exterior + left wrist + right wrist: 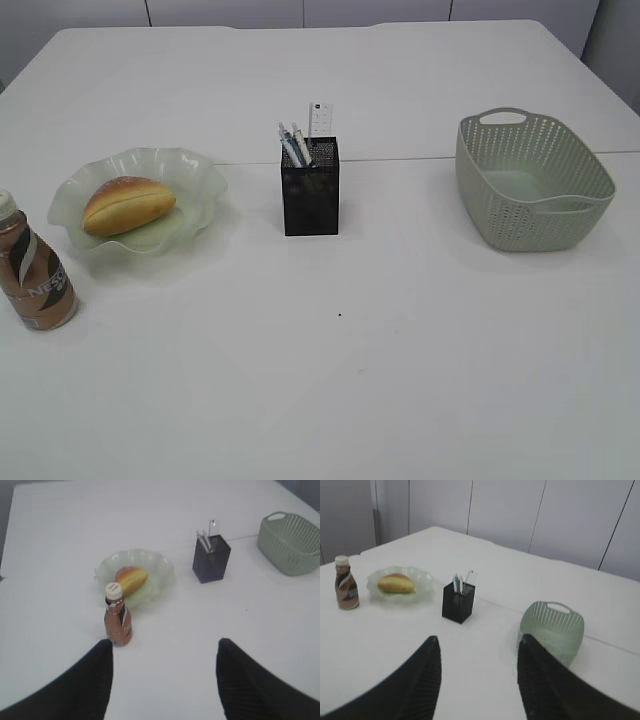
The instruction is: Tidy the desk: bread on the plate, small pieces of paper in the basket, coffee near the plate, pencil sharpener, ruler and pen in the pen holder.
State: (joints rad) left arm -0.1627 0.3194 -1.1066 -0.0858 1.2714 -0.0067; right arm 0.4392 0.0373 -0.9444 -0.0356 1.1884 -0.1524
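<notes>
Left gripper (162, 680): two black fingers (82, 690) at lower frame edge in left wrist view. Matte finish, rounded tips, broad bases widening toward camera. Faint ribbed texture on inner face of right-hand finger.

Right gripper (477, 680): same black pair, fingers (415, 685) tapering to blunt rounded tips, fine ridged texture on surfaces. No cables, screws or markings visible. Neither arm visible in exterior view.
</notes>
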